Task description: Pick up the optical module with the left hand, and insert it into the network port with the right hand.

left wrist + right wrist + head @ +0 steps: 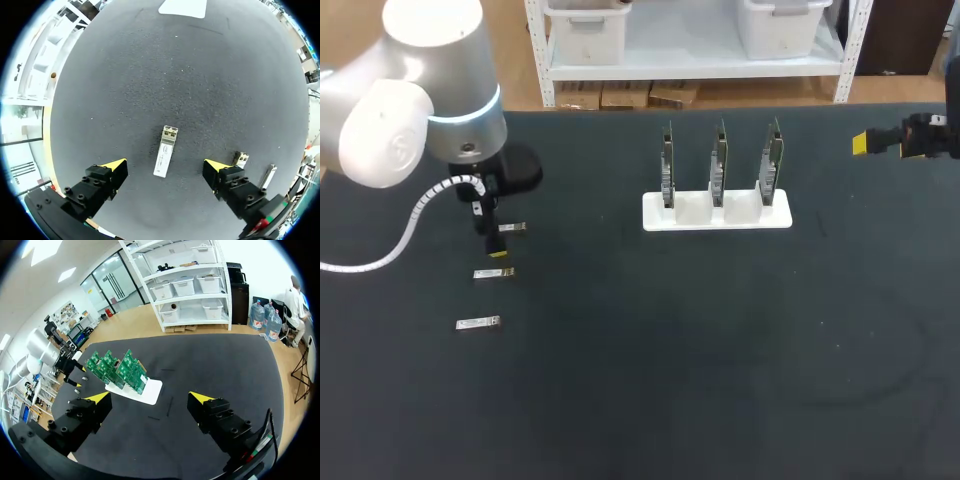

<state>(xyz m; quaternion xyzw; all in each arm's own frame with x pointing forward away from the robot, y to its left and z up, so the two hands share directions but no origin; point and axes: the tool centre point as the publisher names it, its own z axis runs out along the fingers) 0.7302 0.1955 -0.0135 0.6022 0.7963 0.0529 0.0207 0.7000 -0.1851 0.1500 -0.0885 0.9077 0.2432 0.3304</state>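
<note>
On my overhead feed, my left arm [405, 110] comes in from the far left, and the left gripper [494, 240] hangs low over the dark table [720, 360]. Three small silver optical modules lie in a loose row there. The far module [512, 228] is just right of the gripper, the middle module [492, 273] just on its near side, and the near module [478, 323] lies apart. Right of centre, a white stand [717, 212] holds three green boards [718, 160] upright on edge. My right gripper [865, 143] sits at the far right edge, its yellow tip pointing left.
</note>
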